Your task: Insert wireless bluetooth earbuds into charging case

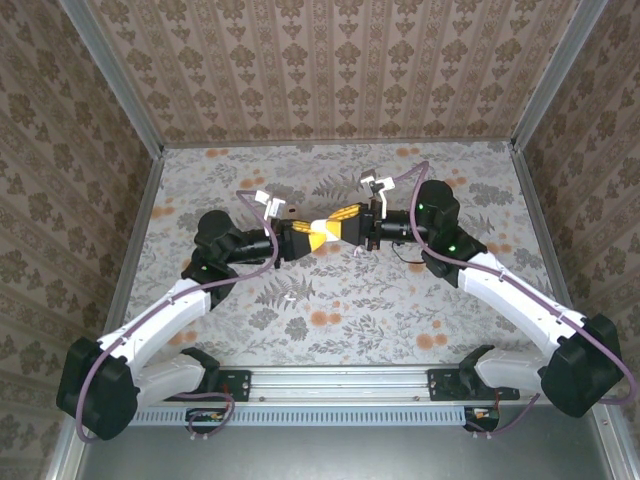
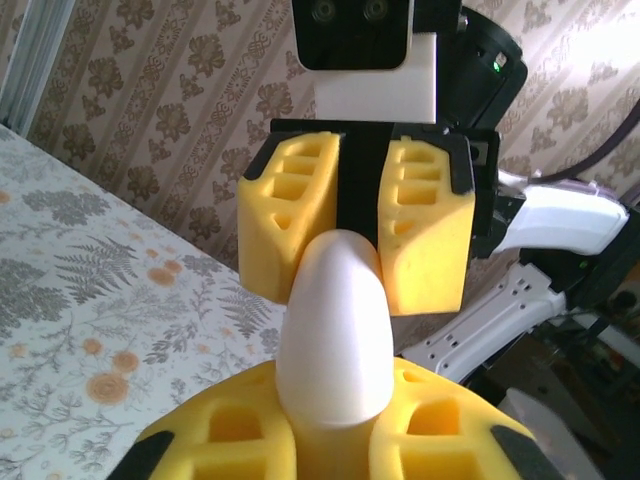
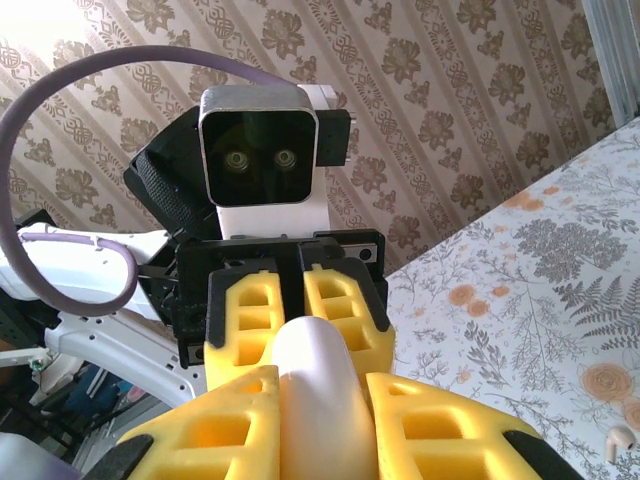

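Case (image 2: 335,330) held mid-air above floral surface (image 1: 400,310), about mid-way between arms. Smooth white plastic, rounded, egg-like taper seen end-on. Left fingers (image 2: 220,435) clamped on one end, right fingers (image 3: 235,425) clamped on opposite end. Both pairs yellow, ribbed, tips nearly meeting. One earbud (image 3: 618,440), tiny, white, lies on surface, well apart from case.
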